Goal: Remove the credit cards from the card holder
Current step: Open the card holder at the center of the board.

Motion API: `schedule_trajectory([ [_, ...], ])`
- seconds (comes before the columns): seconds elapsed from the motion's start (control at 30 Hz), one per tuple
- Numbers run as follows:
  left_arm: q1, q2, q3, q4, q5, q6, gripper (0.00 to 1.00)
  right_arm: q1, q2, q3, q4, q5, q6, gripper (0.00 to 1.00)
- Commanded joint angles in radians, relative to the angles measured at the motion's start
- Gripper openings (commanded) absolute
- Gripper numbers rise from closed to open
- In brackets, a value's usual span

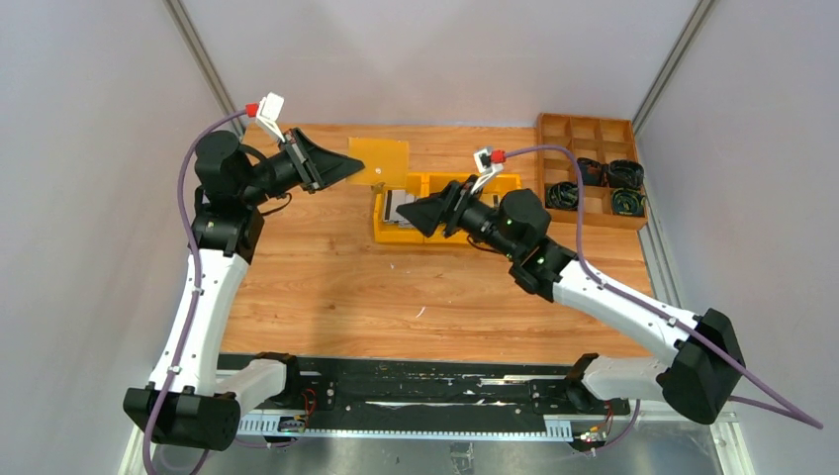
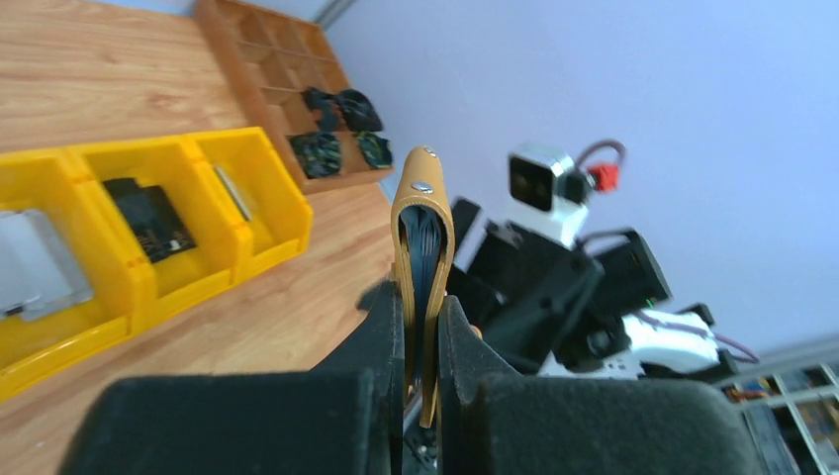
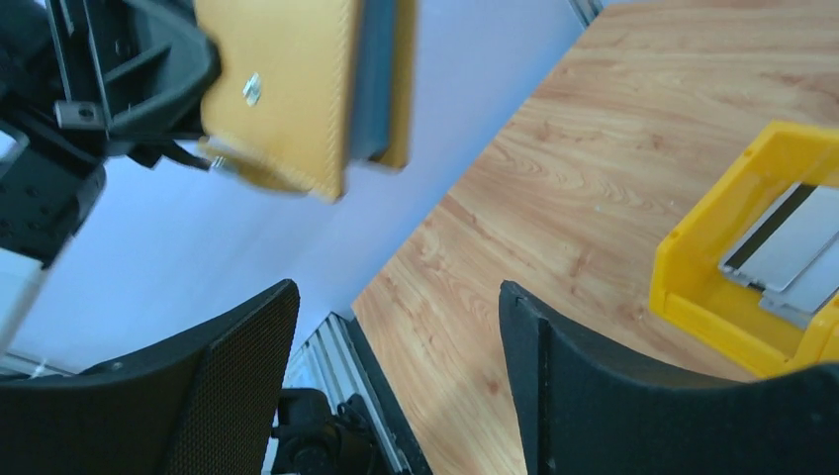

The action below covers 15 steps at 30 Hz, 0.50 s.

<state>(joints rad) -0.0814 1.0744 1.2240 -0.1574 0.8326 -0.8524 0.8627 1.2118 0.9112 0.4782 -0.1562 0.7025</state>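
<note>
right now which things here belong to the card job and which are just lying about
Job: card holder, pinched by the left gripper; credit cards lying in a yellow bin; right gripper, open.
Lying about: wooden divided tray, black block.

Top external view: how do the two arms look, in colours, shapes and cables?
The left arm and right arm have white links and bulky black joints. Their fingers are broad black wedges with a finely textured face. Each wrist carries a small white camera with a red plug, and a purple cable runs along each arm.
</note>
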Motion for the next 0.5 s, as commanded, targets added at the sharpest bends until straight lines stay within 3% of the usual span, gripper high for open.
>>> schedule_trajectory([
  [0.0, 0.003, -0.028, -0.017, 0.152, 0.166, -0.085, 0.00, -0.101, 0.017, 0.049, 0.046, -0.279, 0.100, 0.77],
  [0.2, 0.003, -0.056, -0.041, 0.152, 0.238, -0.063, 0.00, -0.157, 0.087, 0.108, 0.218, -0.496, 0.226, 0.78],
  [0.33, 0.002, -0.070, -0.059, 0.144, 0.274, -0.036, 0.00, -0.173, 0.132, 0.179, 0.235, -0.543, 0.275, 0.78],
  [0.47, 0.002, -0.067, -0.015, -0.052, 0.288, 0.142, 0.00, -0.179, 0.172, 0.222, 0.289, -0.581, 0.334, 0.78],
])
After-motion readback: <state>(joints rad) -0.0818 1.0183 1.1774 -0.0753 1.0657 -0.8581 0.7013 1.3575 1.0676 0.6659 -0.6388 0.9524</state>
